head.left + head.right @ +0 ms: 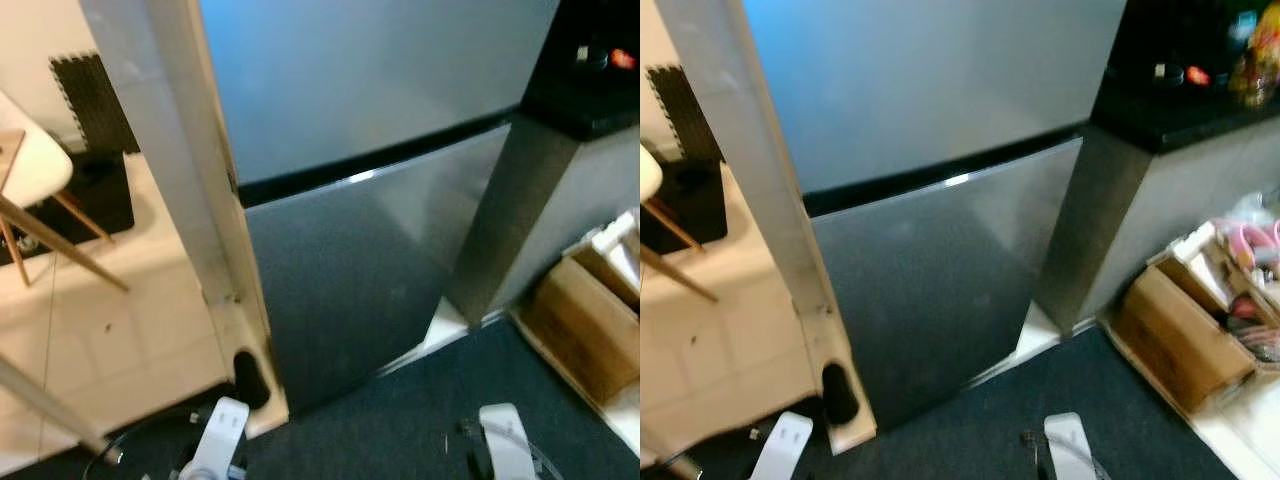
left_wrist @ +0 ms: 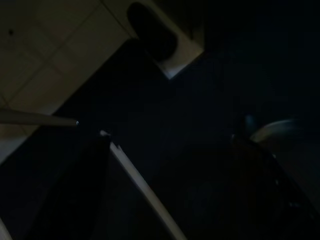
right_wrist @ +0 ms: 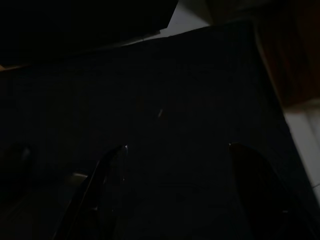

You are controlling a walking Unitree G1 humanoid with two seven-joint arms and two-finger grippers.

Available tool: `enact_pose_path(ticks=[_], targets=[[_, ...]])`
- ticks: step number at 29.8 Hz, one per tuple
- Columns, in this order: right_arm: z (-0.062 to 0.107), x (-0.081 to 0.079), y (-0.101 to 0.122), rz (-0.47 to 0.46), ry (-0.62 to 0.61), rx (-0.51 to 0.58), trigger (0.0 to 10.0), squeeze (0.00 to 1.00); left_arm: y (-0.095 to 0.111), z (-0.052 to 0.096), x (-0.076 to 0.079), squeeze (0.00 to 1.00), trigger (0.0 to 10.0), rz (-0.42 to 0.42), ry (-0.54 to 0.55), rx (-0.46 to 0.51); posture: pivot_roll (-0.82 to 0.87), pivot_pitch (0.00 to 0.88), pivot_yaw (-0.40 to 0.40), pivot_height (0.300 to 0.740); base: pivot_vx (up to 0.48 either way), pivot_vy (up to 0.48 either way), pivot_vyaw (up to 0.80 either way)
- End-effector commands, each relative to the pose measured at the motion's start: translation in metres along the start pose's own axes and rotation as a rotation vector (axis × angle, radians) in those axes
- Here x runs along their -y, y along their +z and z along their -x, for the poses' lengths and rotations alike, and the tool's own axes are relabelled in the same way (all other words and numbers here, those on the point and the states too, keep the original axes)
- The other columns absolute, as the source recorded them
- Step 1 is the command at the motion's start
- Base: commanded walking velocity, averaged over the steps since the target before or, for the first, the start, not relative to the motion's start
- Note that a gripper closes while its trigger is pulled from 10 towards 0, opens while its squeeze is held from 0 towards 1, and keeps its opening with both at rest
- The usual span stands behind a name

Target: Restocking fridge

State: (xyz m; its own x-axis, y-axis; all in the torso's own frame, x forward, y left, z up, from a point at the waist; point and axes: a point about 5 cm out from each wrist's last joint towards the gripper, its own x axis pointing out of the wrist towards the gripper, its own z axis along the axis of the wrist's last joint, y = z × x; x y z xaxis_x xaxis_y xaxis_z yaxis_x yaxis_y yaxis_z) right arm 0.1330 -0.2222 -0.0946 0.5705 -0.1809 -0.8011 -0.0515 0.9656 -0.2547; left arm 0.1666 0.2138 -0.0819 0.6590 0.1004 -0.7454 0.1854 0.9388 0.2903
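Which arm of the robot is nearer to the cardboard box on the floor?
The right. The right arm hangs low over the dark carpet, on the side of the cardboard box. The left arm hangs over the carpet too, near the tiled floor.

Closed fridge (image 1: 350,200) seen from above, both doors shut.
A dark carpet (image 1: 400,420) lies before it; a cardboard box (image 1: 585,330) sits to its right beside a dark tabletop (image 1: 590,100), and pale floor tiles (image 1: 120,340) with a chair (image 1: 35,190) lie to its left.
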Motion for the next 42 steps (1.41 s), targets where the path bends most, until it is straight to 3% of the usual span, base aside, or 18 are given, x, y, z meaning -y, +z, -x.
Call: enact_pose_path(ticks=[1, 42], targets=[[-0.0021, -0.0015, 0.0082, -0.014, 0.001, 0.025, 10.0, 0.0, -0.0122, 0.0035, 0.001, 0.0, 10.0, 0.003, -0.003, -0.045, -0.04, 0.0, -0.038, 0.74, 0.0, 0.0, 0.8], [-0.0015, -0.0022, 0.0063, -0.017, 0.001, 0.02, 10.0, 0.0, -0.0213, 0.0062, 0.0033, 0.0, 10.0, 0.004, -0.012, -0.084, -0.05, 0.0, -0.038, 0.74, 0.0, 0.0, 0.8]])
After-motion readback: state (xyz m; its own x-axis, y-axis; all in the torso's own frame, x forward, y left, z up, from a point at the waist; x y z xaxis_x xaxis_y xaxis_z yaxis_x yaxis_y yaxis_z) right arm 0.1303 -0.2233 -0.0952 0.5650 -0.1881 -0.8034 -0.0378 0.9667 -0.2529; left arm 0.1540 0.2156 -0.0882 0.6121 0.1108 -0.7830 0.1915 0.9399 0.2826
